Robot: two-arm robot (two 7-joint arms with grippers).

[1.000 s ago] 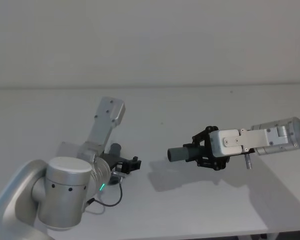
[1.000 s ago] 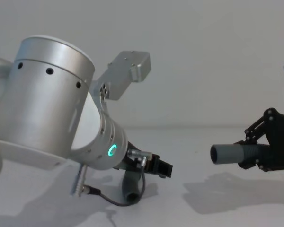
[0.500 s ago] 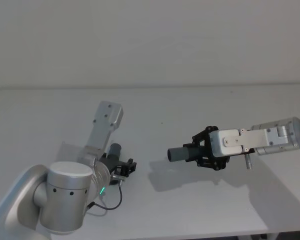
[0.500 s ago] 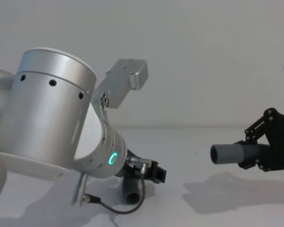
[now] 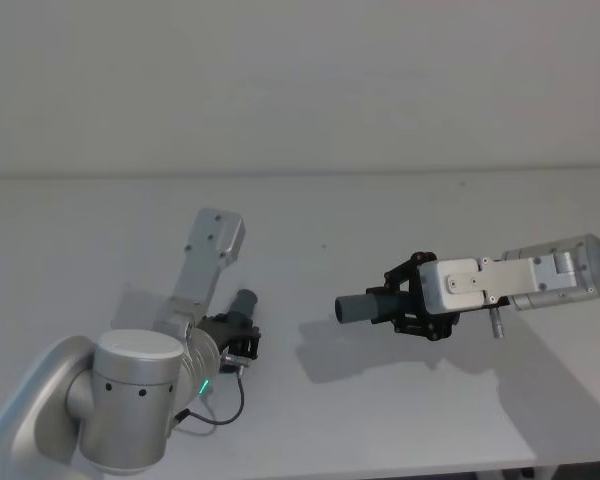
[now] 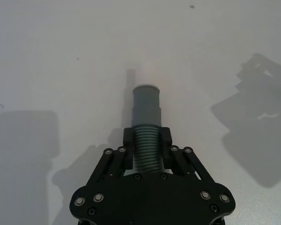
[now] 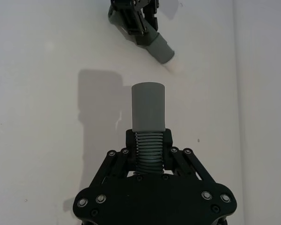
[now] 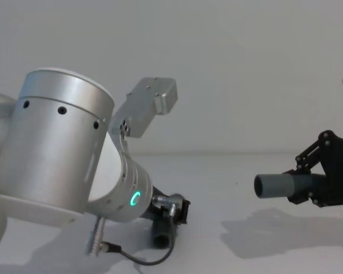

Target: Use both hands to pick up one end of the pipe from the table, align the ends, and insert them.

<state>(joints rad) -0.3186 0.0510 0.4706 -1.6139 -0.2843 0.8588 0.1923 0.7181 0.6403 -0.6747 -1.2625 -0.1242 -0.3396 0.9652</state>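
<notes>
My right gripper [image 5: 390, 303] is shut on the ribbed part of one dark grey pipe piece [image 5: 355, 309] and holds it level above the white table [image 5: 310, 220], open mouth [image 8: 259, 186] pointing left. My left gripper [image 5: 236, 328] sits low near the table's front left, closing on the ribs of the other pipe piece [image 5: 245, 302], which points away and to the right. In the left wrist view this piece [image 6: 145, 105] sticks out past the fingers [image 6: 129, 143] and ends in a grey tip [image 6: 145, 75]. The right wrist view has the held piece [image 7: 149, 110] facing the left gripper's piece [image 7: 160, 48], a gap between them.
The left arm's thick silver body with its green ring light [image 8: 135, 198] rises at the front left, a black cable [image 5: 220, 408] looping beneath it. A plain pale wall runs behind the table's far edge [image 5: 380, 172].
My left gripper has come down a little and is closing on its pipe piece, which points away to the right. The right gripper and its piece have stayed still.
</notes>
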